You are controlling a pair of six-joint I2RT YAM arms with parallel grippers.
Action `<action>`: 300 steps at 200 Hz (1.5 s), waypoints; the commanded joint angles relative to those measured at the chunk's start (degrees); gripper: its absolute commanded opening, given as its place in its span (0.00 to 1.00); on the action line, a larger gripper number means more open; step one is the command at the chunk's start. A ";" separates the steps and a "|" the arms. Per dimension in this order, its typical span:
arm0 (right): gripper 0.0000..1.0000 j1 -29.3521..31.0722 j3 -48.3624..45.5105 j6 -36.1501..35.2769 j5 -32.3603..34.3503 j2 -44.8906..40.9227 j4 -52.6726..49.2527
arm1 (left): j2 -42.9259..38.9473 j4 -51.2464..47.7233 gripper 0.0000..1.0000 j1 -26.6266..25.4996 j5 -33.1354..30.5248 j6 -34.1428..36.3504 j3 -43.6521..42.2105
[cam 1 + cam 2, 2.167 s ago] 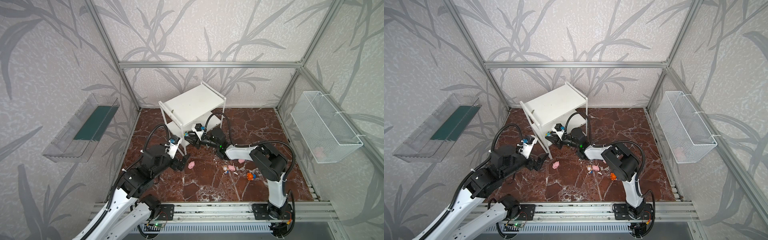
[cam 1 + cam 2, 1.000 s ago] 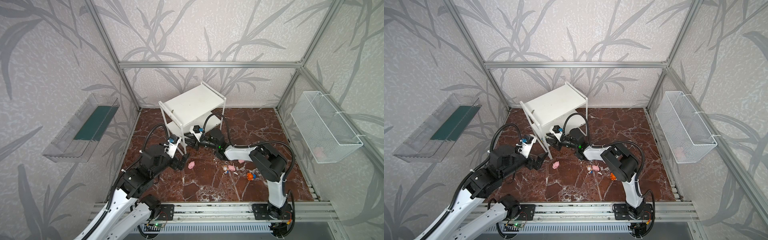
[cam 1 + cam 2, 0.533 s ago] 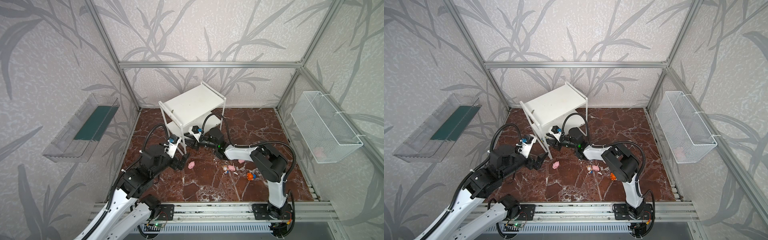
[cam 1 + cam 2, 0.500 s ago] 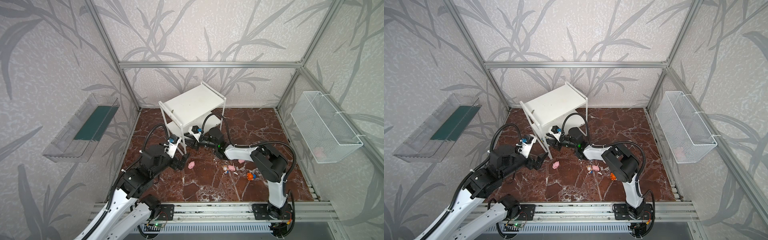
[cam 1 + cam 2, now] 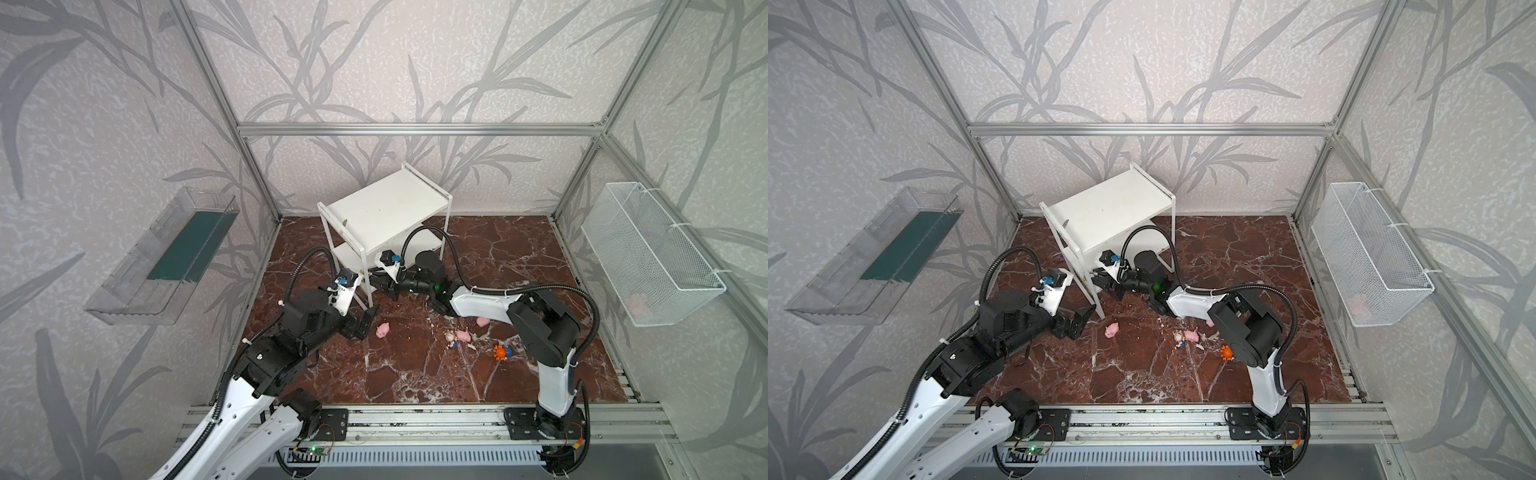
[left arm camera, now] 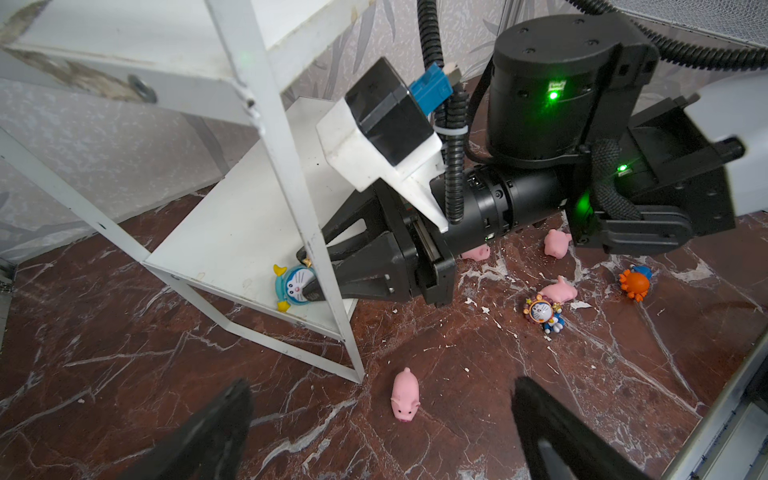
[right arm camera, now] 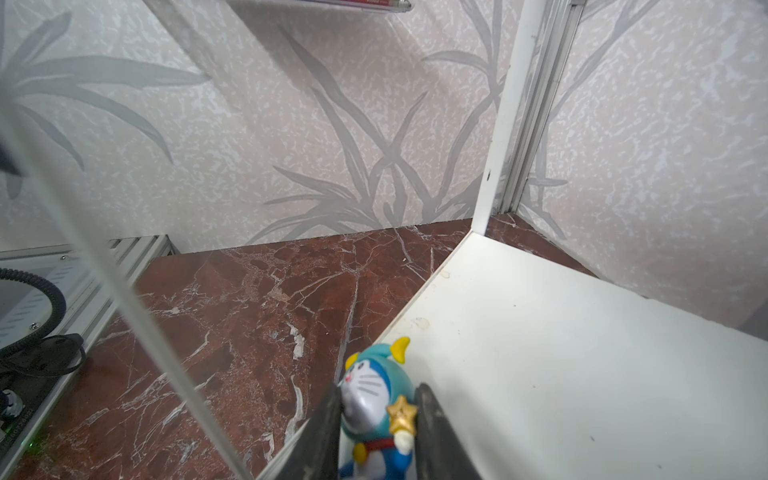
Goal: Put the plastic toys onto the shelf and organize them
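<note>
From above, in both top views, the right claw [image 5: 382, 286] reaches in under the white shelf [image 5: 386, 212]. Its tips are hidden behind a front leg, so what it carries can't be made out from up there. The right wrist view settles it: the claw is clenched on a blue figurine [image 7: 376, 399], with a finger [image 7: 324, 428] pressed to each side, at the corner of the shelf's lower board [image 7: 561, 353]. Whether the figurine's feet touch the board I cannot tell. Its long axis runs along the fingers, its yellow-horned head out past the tips and its face turned toward the board's edge and the desk [image 7: 249, 311]. The left wrist view catches that face head-on beside the leg. It also shows the left claw [image 6: 382, 386] spread wide with nothing in it. A pink pig [image 6: 405, 395] lies on the desk just beyond that claw, lengthwise toward it, snout nearest. Toward the right arm's side, the other pigs [image 6: 561, 291], a star-ringed figurine [image 6: 542, 313] and an orange figurine [image 6: 633, 282] lie on the desk, apart from the shelf.
</note>
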 commanded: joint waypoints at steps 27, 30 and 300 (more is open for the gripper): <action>0.24 -0.27 -4.38 -2.32 4.28 -5.09 -2.83 | -0.10 0.75 0.99 0.46 0.67 0.00 -0.50; 0.24 -0.31 -4.68 -2.28 4.51 -5.26 -2.50 | -0.10 0.75 0.99 0.45 0.76 -0.05 -0.44; 0.17 -3.48 -13.90 -1.27 4.49 -14.06 5.31 | 1.66 1.36 0.99 1.34 3.67 -0.46 -0.08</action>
